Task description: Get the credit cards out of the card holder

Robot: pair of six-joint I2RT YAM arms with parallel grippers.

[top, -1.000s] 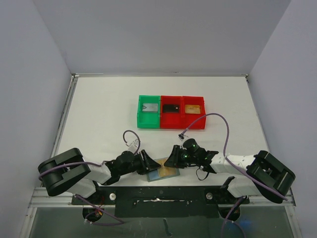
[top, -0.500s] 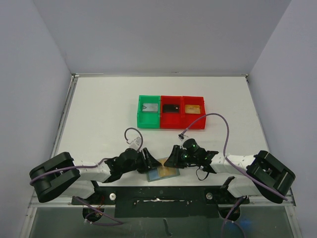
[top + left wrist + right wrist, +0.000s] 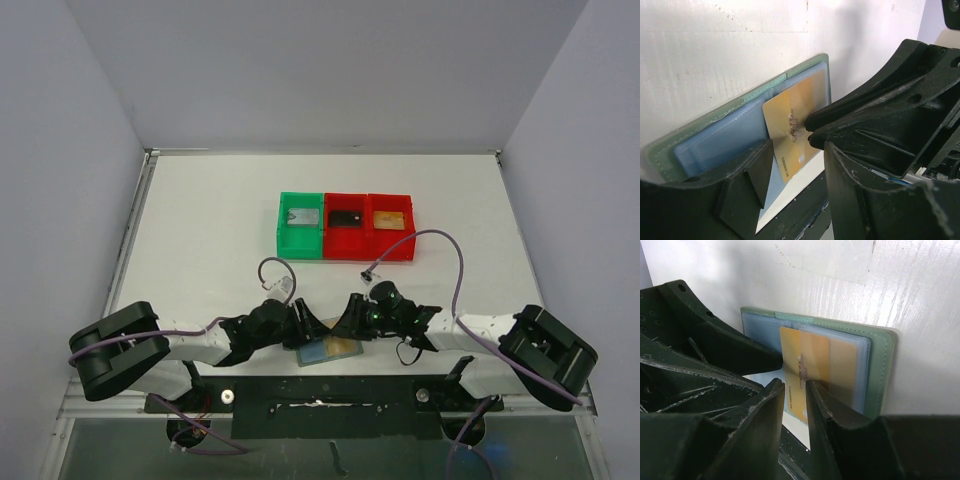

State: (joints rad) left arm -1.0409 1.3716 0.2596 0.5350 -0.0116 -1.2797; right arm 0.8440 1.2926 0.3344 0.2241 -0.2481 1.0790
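Note:
The card holder (image 3: 318,352) lies open at the table's near edge, pale blue with a greenish border, and also shows in the left wrist view (image 3: 725,135) and the right wrist view (image 3: 881,360). A gold credit card (image 3: 790,120) sticks partly out of one pocket (image 3: 812,352). My right gripper (image 3: 348,316) has its jaws a narrow gap apart (image 3: 795,390), tips resting on the card's face. My left gripper (image 3: 306,326) is open (image 3: 797,165), low over the holder's far half, facing the right gripper.
A green bin (image 3: 300,240) and two red bins (image 3: 346,243) (image 3: 392,240) stand in a row mid-table, each holding a card. The table's black front rail (image 3: 320,395) runs just below the holder. Both grippers are almost touching over the holder.
My left arm has shifted a little, but its gripper's tips have hardly moved. The right gripper and the holder have hardly moved.

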